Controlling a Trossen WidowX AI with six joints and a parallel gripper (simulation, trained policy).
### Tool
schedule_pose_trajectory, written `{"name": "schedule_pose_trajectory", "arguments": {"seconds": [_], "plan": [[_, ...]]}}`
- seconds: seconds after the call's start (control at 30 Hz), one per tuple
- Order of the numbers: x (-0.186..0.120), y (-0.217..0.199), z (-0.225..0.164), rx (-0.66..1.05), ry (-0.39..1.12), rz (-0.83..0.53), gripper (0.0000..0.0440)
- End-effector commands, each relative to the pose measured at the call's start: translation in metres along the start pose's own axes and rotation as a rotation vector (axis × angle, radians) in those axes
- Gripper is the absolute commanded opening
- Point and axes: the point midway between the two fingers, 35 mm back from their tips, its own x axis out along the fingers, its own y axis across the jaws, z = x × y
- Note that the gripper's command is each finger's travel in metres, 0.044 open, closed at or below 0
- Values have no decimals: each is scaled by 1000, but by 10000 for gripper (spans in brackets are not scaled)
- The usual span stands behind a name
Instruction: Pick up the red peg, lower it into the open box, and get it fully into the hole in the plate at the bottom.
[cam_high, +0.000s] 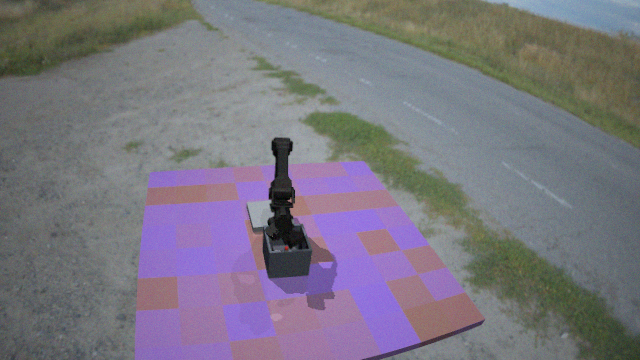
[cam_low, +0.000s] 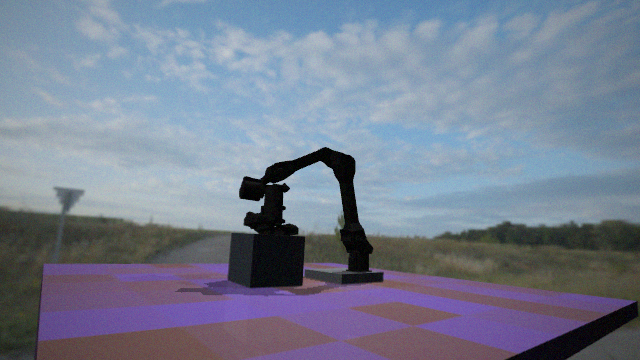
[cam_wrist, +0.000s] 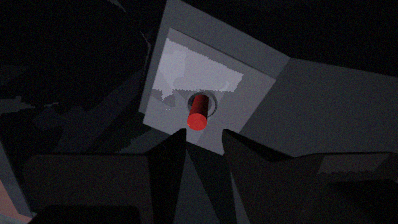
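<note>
Labels and markings: the dark surfaces of the arm (cam_high: 282, 167) (cam_low: 348, 195) are too dim for any lettering to be read. The roadside sign (cam_low: 69, 196) at 9 o'clock in the exterior view is blurred; its face is illegible.

Peg position: the red peg (cam_high: 286, 248) (cam_wrist: 197, 119) is inside the open box (cam_high: 289, 264) (cam_low: 277, 261) (cam_wrist: 330, 105). In the wrist view, its far end is at the ringed hole (cam_wrist: 215, 108) in the pale plate (cam_wrist: 200, 70). Its near end points toward 6 o'clock, leaning slightly to 7. Insertion depth cannot be determined.

Jaw state: the gripper (cam_high: 284, 232) (cam_low: 272, 229) (cam_wrist: 204, 134) is partly open, with a moderate gap and nothing clamped. In the wrist view, the near end of the peg appears just beyond the fingertips, at 11 o'clock from the middle of the gap and nearer the 9 o'clock finger.

Arm position: the wrist is above the box, and the fingers reach inside. In the top view, the grey base plate (cam_high: 258, 216) (cam_low: 321, 274) is at 11 o'clock from the box on the patchwork table (cam_high: 195, 260) (cam_low: 150, 315).
</note>
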Motion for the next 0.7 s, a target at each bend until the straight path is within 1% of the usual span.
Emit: {"name": "schedule_pose_trajectory", "arguments": {"seconds": [0.0, 0.43, 0.67], "plan": [[9, -1, 5, 4, 39, -20, 137], [-21, 22, 12, -2, 102, 71, 139], [-38, 32, 14, -10, 143, 134, 147]]}}
